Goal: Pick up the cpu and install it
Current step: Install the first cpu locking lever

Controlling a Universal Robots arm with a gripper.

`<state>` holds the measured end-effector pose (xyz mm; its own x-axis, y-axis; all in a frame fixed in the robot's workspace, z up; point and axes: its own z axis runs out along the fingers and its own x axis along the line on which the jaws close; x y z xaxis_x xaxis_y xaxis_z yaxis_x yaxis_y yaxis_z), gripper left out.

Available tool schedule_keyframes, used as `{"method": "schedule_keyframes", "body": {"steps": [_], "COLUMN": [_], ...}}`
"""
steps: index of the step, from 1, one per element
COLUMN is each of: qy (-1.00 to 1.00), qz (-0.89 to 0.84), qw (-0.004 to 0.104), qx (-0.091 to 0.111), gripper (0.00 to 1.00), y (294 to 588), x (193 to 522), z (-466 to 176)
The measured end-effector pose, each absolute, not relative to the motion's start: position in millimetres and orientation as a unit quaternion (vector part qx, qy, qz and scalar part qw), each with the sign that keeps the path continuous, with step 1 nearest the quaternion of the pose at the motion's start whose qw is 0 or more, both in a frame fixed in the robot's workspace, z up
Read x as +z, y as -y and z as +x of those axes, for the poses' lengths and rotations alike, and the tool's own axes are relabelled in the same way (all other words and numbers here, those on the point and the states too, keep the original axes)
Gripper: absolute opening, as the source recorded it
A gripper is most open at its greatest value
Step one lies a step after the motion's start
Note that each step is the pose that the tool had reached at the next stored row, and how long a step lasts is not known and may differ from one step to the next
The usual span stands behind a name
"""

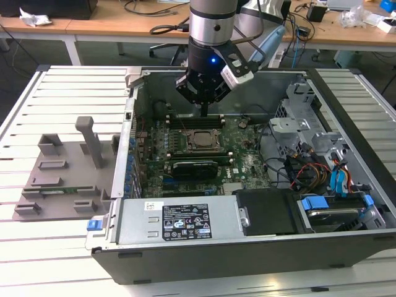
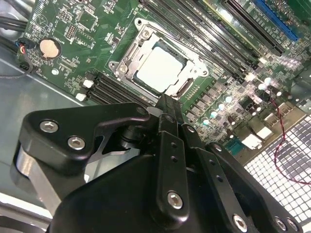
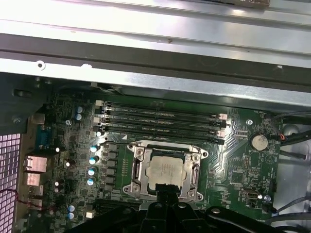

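Silvery cpu (image 3: 166,172) already sits in its socket frame (image 3: 165,171) on the mobo; my gripper (image 2: 167,104) hovers above, jaws clenched, holding nothing. Bracket state unclear.

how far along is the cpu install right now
Largely done, by the look of it: the cpu already sits flat inside the socket frame on the motherboard, seen in both wrist views. The gripper hangs just above the socket's edge with nothing visibly held. Left: whether the chip is fully seated and the frame latched cannot be told from these views.
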<state>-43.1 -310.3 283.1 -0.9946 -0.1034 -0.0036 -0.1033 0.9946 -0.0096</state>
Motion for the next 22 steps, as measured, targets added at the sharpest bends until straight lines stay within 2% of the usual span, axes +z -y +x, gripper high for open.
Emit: {"method": "schedule_keyframes", "body": {"steps": [22], "qy": [-1.000], "qz": [-0.003], "qw": [0.002], "qx": [-0.006], "gripper": [0.11], "y": [310.3], "x": [281.7], "z": [-46.6]}}
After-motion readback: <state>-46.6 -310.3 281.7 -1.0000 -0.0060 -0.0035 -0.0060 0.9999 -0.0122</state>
